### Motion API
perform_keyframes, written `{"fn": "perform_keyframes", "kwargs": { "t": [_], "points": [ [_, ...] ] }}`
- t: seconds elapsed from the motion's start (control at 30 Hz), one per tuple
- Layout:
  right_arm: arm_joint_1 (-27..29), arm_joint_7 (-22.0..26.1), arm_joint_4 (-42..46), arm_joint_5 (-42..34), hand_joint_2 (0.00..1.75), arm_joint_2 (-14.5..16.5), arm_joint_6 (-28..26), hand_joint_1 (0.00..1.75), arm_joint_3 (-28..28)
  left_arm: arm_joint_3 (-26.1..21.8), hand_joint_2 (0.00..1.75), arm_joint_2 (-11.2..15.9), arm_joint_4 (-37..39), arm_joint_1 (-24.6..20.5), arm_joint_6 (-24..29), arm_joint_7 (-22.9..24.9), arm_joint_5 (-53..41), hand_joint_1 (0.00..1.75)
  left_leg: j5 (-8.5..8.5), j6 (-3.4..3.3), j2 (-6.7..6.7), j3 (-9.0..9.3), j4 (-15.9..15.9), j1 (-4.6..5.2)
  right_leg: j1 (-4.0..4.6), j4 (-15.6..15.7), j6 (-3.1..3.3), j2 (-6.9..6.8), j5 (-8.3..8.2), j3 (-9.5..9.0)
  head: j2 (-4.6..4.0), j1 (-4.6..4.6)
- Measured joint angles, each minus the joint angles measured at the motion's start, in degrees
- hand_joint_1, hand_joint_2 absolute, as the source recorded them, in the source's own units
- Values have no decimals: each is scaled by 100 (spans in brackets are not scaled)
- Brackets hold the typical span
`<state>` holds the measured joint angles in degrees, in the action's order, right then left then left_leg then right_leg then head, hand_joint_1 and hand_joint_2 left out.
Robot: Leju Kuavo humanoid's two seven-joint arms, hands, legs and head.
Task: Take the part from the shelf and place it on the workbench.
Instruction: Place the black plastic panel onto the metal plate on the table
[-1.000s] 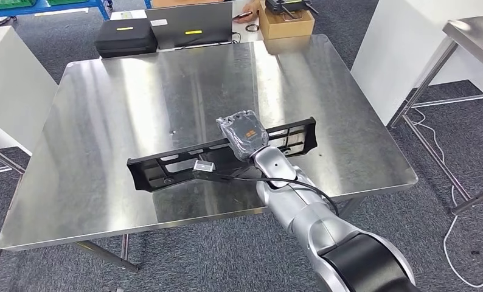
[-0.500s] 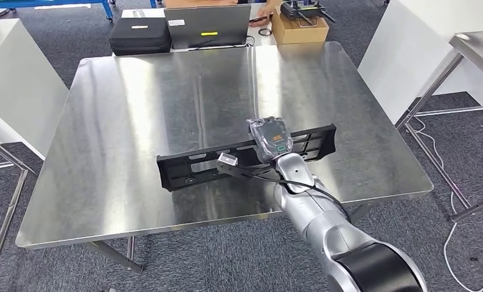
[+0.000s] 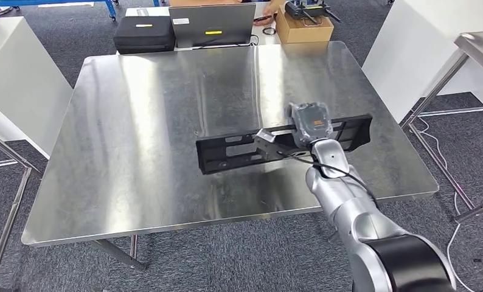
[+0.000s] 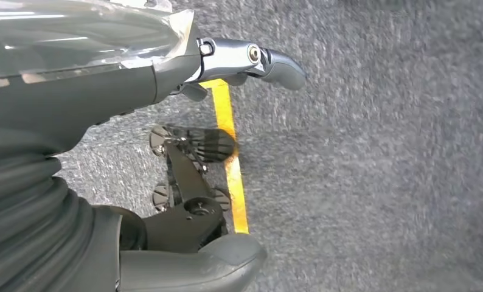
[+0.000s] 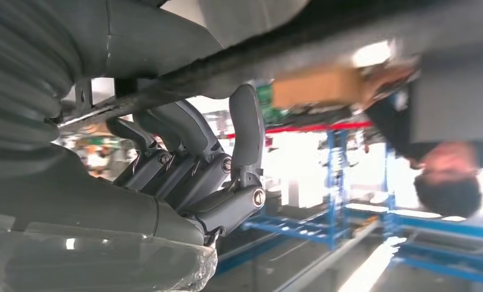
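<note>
Right hand [image 3: 312, 123], wrapped in clear plastic film with an orange patch showing on its back, holds the long black plastic slotted part [image 3: 239, 146] at a spot towards the part's right end, its dark fingers [image 5: 245, 140] curled around the part's edge in the right wrist view. That part stretches level over the right-front area of the square brushed-steel workbench [image 3: 135, 121]; whether it touches the steel or hangs just above it cannot be told. Its right end lies near the bench's right edge, and the front edge is near below the wrist, while a wide bare sheet of steel opens to the left of the hand and beyond it. Past the bench's far edge stand a black zipped case [image 3: 145, 33] with a small yellow label too small to read, a grey laptop [image 3: 213, 24] bearing a yellow sticker equally unreadable, and an open brown cardboard box [image 3: 304, 27] whose contents are cut off by the frame. Off to the right of the hand, a second steel table [image 3: 476, 52] is cropped at the frame's edge. Left hand [image 4: 166, 79] hangs over grey carpet [image 4: 379, 152] crossed by a yellow floor stripe [image 4: 234, 176], its fingers spread and holding nothing. Blurred in the right wrist view, a person [image 5: 446, 164] stands beyond the bench.
</note>
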<state>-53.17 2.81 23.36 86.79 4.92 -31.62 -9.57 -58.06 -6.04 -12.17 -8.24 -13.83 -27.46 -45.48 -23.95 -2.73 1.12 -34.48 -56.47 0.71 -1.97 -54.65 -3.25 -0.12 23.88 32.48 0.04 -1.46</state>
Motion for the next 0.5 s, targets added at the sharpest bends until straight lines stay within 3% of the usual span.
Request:
{"fn": "perform_keyframes", "kwargs": {
  "t": [0.17,0.5],
  "points": [
    [-298,8,-241,-228,175,-238,-228,175,268,-117,175,-63,0,69,76,-199,148,0,4,-5,-19,-9,1,-12,12,-4,-6,7,-5,9,0,1],
    [-304,17,-418,-234,175,-276,-309,175,377,-252,175,-73,0,157,85,-287,228,0,4,-3,-27,-17,2,-27,27,-10,-5,11,-3,24,0,0]
  ]
}}
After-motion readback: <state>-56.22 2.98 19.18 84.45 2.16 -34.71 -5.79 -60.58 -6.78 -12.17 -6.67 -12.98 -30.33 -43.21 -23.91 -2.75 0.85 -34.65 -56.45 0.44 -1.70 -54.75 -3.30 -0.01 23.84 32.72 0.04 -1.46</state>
